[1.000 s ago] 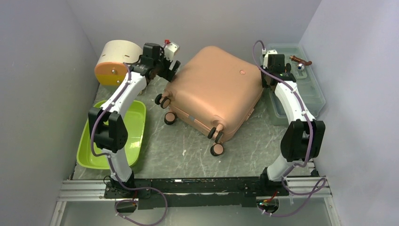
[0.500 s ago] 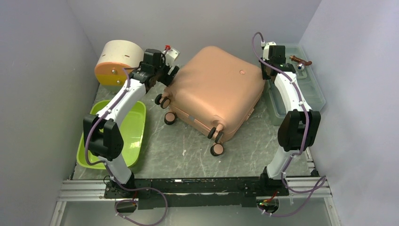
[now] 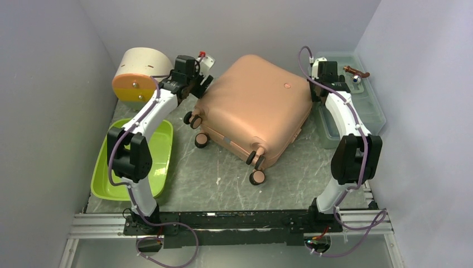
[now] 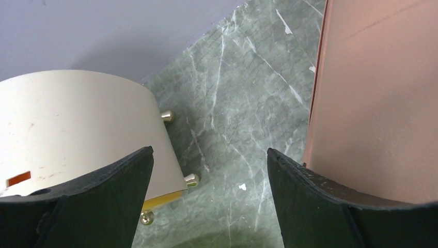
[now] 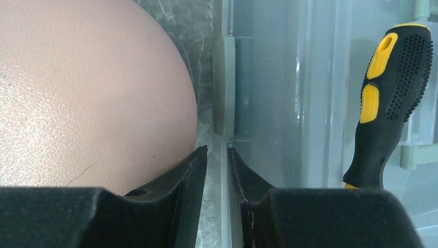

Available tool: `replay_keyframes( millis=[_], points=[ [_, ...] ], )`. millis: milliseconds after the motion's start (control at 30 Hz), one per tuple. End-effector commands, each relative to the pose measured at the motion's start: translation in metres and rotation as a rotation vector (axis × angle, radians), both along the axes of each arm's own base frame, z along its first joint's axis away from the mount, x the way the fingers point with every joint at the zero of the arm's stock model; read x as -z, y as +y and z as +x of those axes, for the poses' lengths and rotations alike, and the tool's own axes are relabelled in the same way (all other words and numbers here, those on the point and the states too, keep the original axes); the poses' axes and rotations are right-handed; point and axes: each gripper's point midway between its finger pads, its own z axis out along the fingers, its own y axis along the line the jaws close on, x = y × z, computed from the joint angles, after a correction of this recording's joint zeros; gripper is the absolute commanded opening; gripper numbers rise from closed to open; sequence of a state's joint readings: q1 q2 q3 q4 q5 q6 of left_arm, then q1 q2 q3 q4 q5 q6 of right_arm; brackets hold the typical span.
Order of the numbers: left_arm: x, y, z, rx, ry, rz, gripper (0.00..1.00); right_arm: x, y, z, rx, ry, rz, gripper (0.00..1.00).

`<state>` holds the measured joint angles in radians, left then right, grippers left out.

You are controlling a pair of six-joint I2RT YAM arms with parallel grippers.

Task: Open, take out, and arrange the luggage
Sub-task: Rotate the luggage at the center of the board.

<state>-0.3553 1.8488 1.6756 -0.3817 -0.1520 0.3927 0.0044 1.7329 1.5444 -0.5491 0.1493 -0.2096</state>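
The luggage (image 3: 259,106) is a salmon-pink hard-shell suitcase lying flat and shut in the middle of the table, its dark wheels pointing toward the near-left. My left gripper (image 3: 202,81) hangs at its far-left corner with its jaws wide apart. In the left wrist view this gripper (image 4: 209,152) has only bare table between its fingers, and the pink shell (image 4: 382,93) lies just right of the right finger. My right gripper (image 5: 217,149) hovers at the suitcase's right side (image 5: 88,88). Its jaws stand a narrow slit apart over the toolbox's edge and hold nothing.
A cream half-round box (image 3: 139,70) with an orange front stands at the back left, close to the left finger (image 4: 93,196). A lime-green tray (image 3: 150,162) lies at the left. A translucent toolbox (image 3: 362,111) at the right holds a black-and-yellow screwdriver (image 5: 387,103).
The left arm has swung a little toward the back, bringing its gripper to the suitcase's far-left corner, jaws slightly narrower. The right arm has shifted slightly. The suitcase has not moved.
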Motion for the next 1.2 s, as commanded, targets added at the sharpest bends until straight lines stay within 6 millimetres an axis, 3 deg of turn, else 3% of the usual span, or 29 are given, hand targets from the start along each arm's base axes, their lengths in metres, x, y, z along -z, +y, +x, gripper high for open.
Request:
replay_keyframes(
  millis=[0, 200, 533, 833, 933, 1000, 1167],
  points=[
    [0.129, -0.063, -0.129, 0.331, 0.571, 0.032, 0.87, 0.039, 0.127, -0.017, -0.352, 0.166, 0.241, 0.28],
    [0.146, -0.064, -0.164, 0.396, 0.664, 0.052, 0.86, 0.034, 0.170, -0.006, -0.483, 0.176, 0.270, 0.30],
    [0.154, -0.056, -0.187, 0.401, 0.732, 0.064, 0.84, 0.035, 0.213, 0.020, -0.594, 0.210, 0.355, 0.32],
    [0.150, -0.060, -0.229, 0.465, 0.800, 0.032, 0.84, 0.035, 0.260, 0.009, -0.729, 0.241, 0.376, 0.34],
    [0.154, -0.058, -0.242, 0.474, 0.810, 0.065, 0.84, 0.030, 0.266, 0.012, -0.731, 0.233, 0.371, 0.35],
    [0.157, -0.051, -0.239, 0.441, 0.794, 0.084, 0.85, 0.025, 0.265, 0.018, -0.714, 0.222, 0.353, 0.36],
    [0.150, -0.023, -0.223, 0.322, 0.725, 0.161, 0.85, -0.020, 0.250, 0.025, -0.684, 0.107, 0.266, 0.42]
  ],
)
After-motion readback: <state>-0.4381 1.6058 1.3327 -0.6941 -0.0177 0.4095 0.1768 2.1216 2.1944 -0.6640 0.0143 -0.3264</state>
